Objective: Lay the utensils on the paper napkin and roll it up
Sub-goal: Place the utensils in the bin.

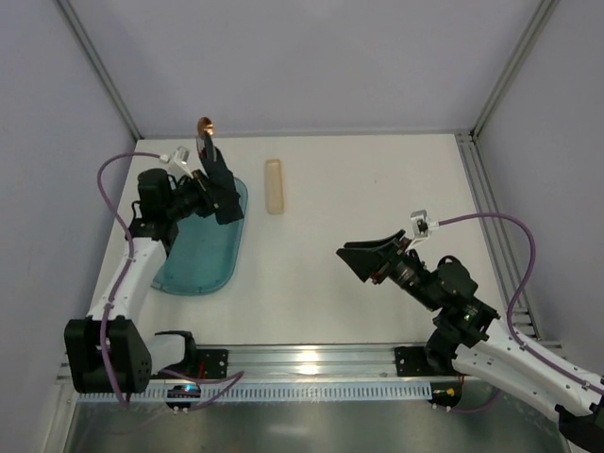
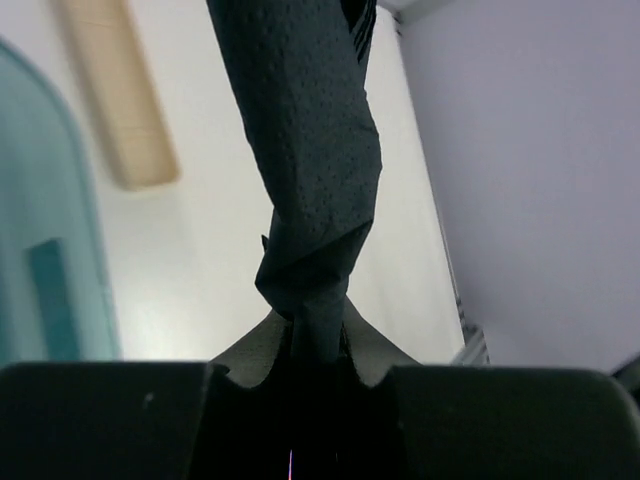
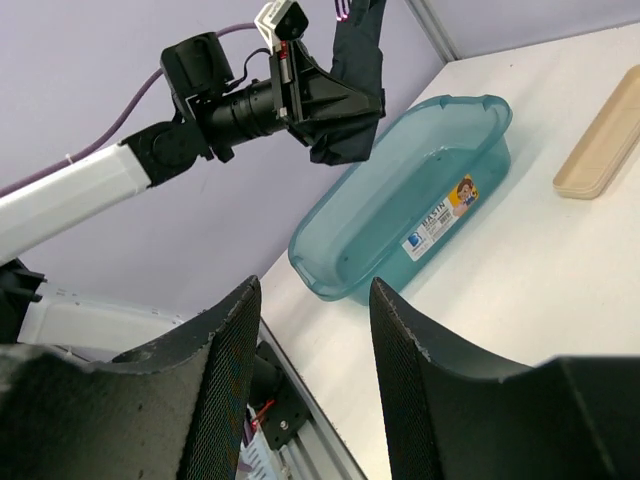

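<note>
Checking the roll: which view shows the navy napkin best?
Left wrist: the napkin runs down its middle, twisted, pinched in the left hand. Top external shows it small, a copper utensil tip poking out; right wrist crops its top.

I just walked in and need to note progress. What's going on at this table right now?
The left pincer is shut on a dark navy paper napkin, which is twisted into a roll and held up in the air near the translucent teal plastic tub. A shiny copper-coloured utensil tip pokes out of the roll's top. The right pincer is open and empty, well apart from the roll. A beige oblong tray lies on the white table, untouched.
</note>
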Robot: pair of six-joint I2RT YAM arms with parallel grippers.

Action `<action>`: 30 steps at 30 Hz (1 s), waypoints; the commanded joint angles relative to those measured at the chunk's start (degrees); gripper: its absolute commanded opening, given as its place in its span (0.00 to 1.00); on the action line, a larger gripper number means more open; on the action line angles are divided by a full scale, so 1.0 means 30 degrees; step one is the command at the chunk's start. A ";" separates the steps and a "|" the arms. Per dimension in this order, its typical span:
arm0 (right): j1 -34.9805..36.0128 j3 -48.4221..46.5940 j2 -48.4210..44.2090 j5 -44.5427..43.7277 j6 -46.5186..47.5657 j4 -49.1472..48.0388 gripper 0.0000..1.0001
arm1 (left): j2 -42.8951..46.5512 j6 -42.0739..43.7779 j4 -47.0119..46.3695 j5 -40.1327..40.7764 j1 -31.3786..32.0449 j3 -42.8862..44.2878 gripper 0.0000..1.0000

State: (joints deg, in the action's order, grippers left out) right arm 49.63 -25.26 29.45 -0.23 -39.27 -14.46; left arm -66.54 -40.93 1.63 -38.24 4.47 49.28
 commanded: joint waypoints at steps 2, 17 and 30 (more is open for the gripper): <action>-0.0106 -0.0576 -0.0676 -0.0393 0.0813 0.1067 0.50 | -0.1458 0.0691 0.2790 -0.1288 -0.4115 0.1532 0.00; -0.0165 -0.0165 -0.1731 -0.0715 0.1428 0.1772 0.50 | -0.6205 0.1337 0.4671 0.0703 -0.5826 0.0920 0.00; -0.0224 0.0040 -0.1643 -0.0598 0.1458 0.1509 0.50 | -0.8931 0.0781 0.3589 0.1642 -0.5826 0.0538 0.00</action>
State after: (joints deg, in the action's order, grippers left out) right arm 49.25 -25.26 24.49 -1.63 -36.07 -8.21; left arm -92.84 -38.30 16.25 -33.28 -12.99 50.63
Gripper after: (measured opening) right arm 0.497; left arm 0.151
